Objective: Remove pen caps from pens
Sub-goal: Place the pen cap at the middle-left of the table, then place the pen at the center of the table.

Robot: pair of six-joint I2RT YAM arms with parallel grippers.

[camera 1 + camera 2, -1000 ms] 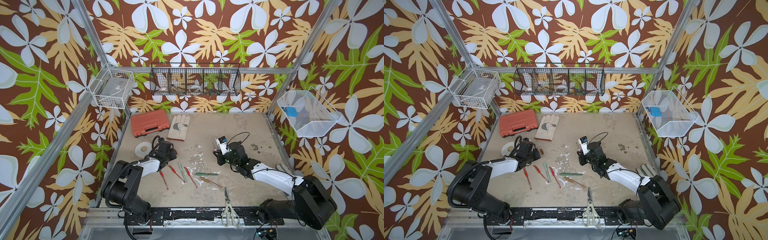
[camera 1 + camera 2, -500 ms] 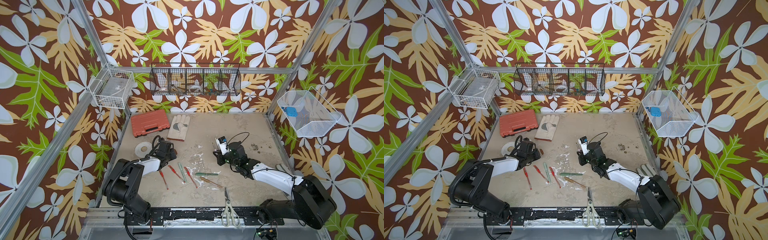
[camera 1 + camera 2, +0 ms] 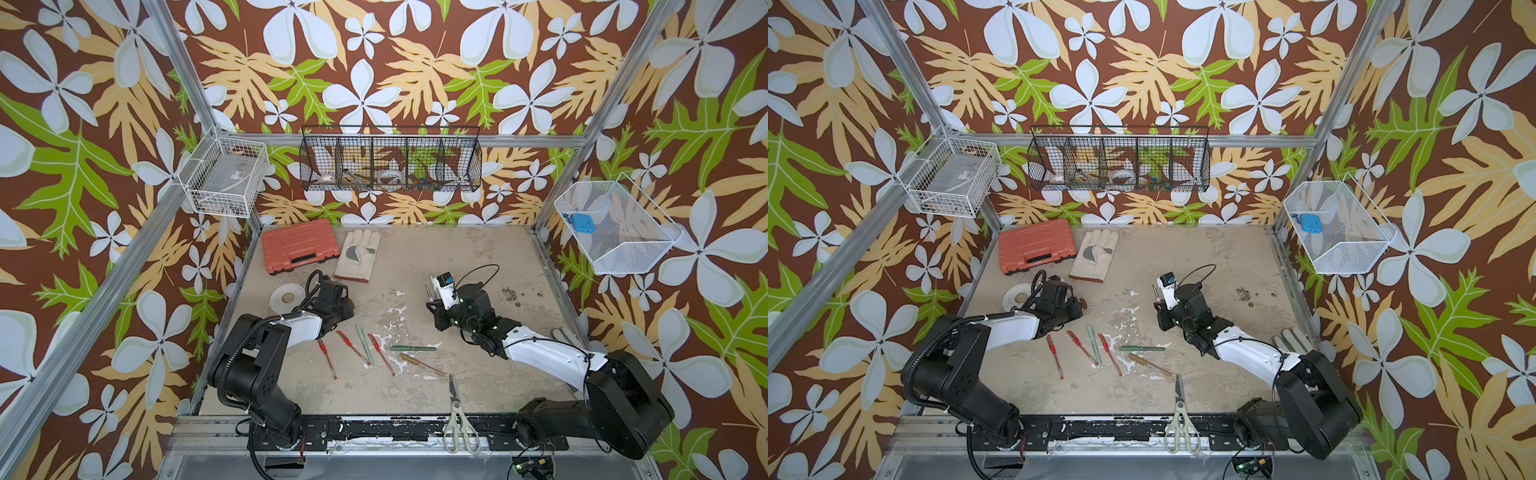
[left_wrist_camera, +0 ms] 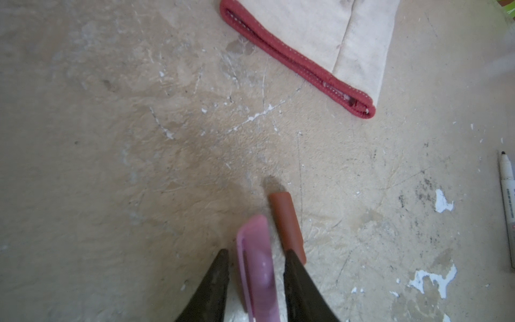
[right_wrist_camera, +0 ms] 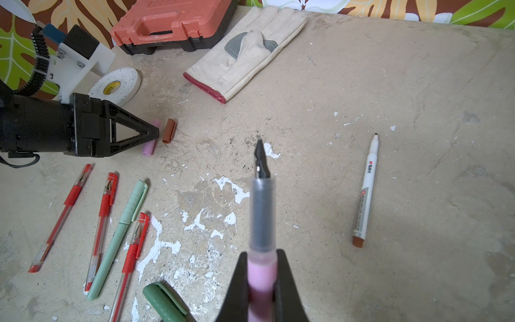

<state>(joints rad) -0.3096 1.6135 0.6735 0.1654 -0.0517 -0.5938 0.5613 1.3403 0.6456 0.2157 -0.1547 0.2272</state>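
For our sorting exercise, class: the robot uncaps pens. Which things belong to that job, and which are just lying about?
Job: pink pen in right gripper, pink cap, brown cap, white marker, six other pens.
Lying about: orange case, glove, tape roll, scissors.

Pink cap [image 4: 257, 267] btwn parted jaws (brown cap [image 4: 287, 223] just beside)
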